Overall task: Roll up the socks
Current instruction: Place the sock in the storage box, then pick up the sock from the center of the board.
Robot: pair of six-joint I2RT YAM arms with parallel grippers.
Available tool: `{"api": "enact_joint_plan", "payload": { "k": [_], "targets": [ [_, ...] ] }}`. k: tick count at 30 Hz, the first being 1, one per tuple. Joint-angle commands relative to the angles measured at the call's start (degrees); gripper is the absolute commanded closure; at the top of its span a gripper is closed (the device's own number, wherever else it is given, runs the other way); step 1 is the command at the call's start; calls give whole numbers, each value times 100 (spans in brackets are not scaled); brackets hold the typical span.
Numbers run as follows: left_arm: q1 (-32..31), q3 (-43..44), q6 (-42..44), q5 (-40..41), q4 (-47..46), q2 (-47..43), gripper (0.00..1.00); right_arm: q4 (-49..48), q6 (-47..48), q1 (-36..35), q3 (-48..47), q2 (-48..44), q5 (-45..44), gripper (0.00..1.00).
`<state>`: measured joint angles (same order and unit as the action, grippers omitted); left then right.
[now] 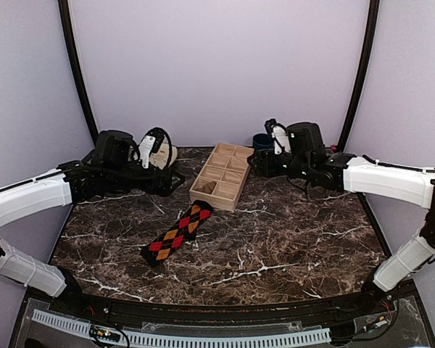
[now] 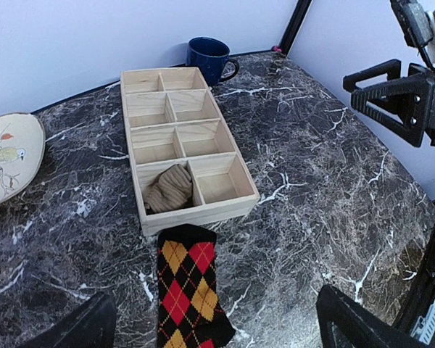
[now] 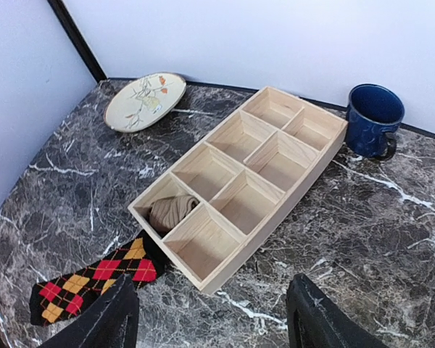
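A wooden tray (image 1: 214,201) divided into eight compartments, two across and four along, lies at a slant near the middle of the counter's (image 1: 297,246) far edge. A tan ribbed sock (image 2: 170,190), rolled into a bundle, sits in the left compartment at the tray's near end. The other seven compartments show bare wood. A dark blue mug (image 3: 375,119) stands upright just beyond the tray's far end, and its inside is too dark to tell what it holds. A cream plate (image 3: 145,100) painted with a bird and leaves lies near the far left corner.

An argyle sock (image 1: 176,232) — black with red and orange diamonds — lies flat and unrolled. One end touches the tray's near wall below the tan ribbed sock, and the rest runs toward the near left corner.

The counter is dark marble with white veins. Pale lilac walls (image 1: 217,65) close it in behind and at both sides, with a black pole (image 1: 78,72) rising at each far corner.

The left gripper (image 2: 214,304) is held above the counter left of the tray, jaws wide apart and holding nothing. The right gripper (image 3: 210,286) is to the right of the tray by the mug, jaws likewise apart.

From above, the left arm hides most of the plate and the right arm hides part of the mug — the right wrist view shows both whole. The left wrist view also shows the right gripper from the side.
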<state>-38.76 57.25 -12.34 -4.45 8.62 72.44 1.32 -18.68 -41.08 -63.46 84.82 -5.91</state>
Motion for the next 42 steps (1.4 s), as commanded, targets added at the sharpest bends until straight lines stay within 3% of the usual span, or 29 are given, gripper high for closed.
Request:
{"api": "enact_joint_plan", "payload": {
  "k": [1, 8, 13, 19, 26, 32, 42],
  "targets": [
    [-47, -470, -414, 254, -102, -649, 1, -36, 210, -561, -307, 168, 169, 32],
    [-273, -510, -582, 1534, 434, -1217, 1, 661, 1033, -1671, -871, 968, -748, 33],
    [-324, -175, -1230, 3146, 1661, -1380, 1, 1088, 1202, -2506, -1760, 1953, -995, 31],
    [-343, 191, -1983, 4141, 2948, -1574, 1, 1523, 1413, -3322, -3153, 3385, -1175, 29],
    [-343, 406, -2607, 4461, 3608, -1892, 1, 2104, 1546, -3773, -4568, 4566, -1008, 29],
    [-342, 448, -2597, 4453, 3692, -2019, 1, 2511, 1476, -3834, -5380, 5240, -887, 27],
    [-345, 469, -2655, 4497, 3821, -2194, 1, 2810, 1277, -3750, -5823, 5821, -859, 26]
  ]
}}
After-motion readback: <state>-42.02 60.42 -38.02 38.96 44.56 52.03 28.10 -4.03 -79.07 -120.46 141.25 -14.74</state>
